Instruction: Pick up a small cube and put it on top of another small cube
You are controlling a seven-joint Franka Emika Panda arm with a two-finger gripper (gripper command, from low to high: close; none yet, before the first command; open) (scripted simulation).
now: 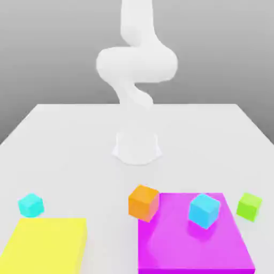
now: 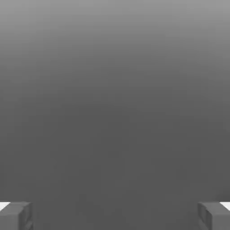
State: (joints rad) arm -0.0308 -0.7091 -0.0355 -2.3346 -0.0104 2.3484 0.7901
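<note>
arm point(image 1: 134, 69): upright, coiled | gripper point(image 2: 115, 215): jaws wide apart, empty

White table point(image 1: 64, 144) spans the scene, far edge straight against a plain grey backdrop point(image 1: 48, 48), lighter toward the top; even, diffuse lighting

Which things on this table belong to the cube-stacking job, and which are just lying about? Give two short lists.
Belong to the job:
- turquoise cube, to be picked up
- lime-green cube, to be stacked on
- end effector, open, holding nothing

Lying about:
- sky-blue cube on the magenta pad
- orange cube
- yellow pad
</note>
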